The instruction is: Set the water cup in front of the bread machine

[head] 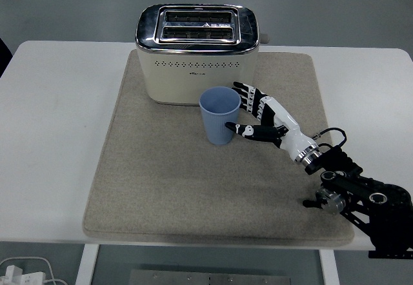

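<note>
A light blue water cup stands upright on the beige mat, just in front of the cream and chrome bread machine. My right hand is at the cup's right side, fingers spread. The thumb tip lies against the cup's lower right wall, and the other fingertips are beside its rim, between cup and bread machine. The fingers are loose, not closed around the cup. My left arm is out of view.
The beige mat covers the middle of the white table. My right forearm and its cables lie over the mat's near right corner. A white plug with a cable shows below the table edge at bottom left.
</note>
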Tool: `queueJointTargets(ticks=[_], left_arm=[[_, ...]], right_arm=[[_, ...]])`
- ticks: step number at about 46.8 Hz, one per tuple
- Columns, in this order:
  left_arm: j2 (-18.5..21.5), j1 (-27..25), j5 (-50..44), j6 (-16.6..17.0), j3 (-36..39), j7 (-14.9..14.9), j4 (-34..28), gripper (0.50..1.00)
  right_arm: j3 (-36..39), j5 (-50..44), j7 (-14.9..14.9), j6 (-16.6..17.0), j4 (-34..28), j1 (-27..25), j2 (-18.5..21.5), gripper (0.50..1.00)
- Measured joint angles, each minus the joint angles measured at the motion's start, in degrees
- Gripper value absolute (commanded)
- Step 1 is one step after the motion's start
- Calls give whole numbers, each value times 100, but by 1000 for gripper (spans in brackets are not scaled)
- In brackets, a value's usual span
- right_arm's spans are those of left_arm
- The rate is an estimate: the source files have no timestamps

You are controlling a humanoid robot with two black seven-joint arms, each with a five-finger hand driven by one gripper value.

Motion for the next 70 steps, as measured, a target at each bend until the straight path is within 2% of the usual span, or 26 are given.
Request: queueJointTargets(ticks=[32,46,56,64,70], left_arm=[[0,-3,0,0,0,0,6,1000],[0,-1,0,0,-2,1,6,1000],[0,-1,0,0,0,1,-1,1000],[0,-3,0,0,0,1,-4,1000],[0,-3,0,0,0,2,-3,1000]], right_arm=[[24,41,0,43,195,-71,-591,926],[555,57,0,345,188,-285,-1016,928],[609,929,0,565,185,-226,-1471,926],[630,1452,-6,544,194,-92,-1629,926],[636,1704,-217,553,195,32,-1666,926]])
